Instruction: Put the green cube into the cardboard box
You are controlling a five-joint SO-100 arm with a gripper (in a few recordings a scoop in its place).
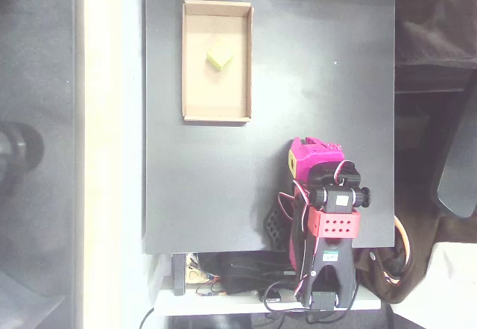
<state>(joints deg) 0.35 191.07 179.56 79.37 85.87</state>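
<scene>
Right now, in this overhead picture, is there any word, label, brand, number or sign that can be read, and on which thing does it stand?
None can be read.
The arm carries a small pale label near its base, too small and blurred to read.
The cardboard box shows no print on its walls or floor.
The green cube, lying inside the box, has plain faces.
The black table bears no marking.
</scene>
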